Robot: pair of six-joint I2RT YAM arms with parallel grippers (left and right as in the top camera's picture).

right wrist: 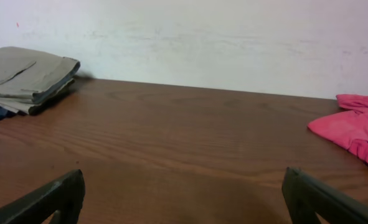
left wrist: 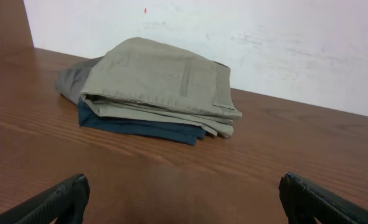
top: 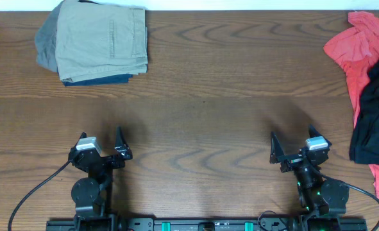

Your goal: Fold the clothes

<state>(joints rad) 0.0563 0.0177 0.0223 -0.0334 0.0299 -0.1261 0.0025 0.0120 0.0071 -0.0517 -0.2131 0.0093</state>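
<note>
One pair of khaki shorts [top: 102, 42] lies folded on a navy garment [top: 106, 79] at the far-left corner of the table [top: 202, 109], so this fold appears complete; a red shirt [top: 349, 48] and a black garment [top: 375, 109] lie crumpled at the right edge. The left gripper [top: 101, 133] and right gripper [top: 292, 132] sit at the near edge, jaws spread, holding nothing. The frame crops the right-hand garments, and whether the grey cloth [top: 45, 42] beside the shorts belongs to them is unclear.

Folded shorts [right wrist: 27, 74] far left, red shirt [right wrist: 355, 127] right.
</note>
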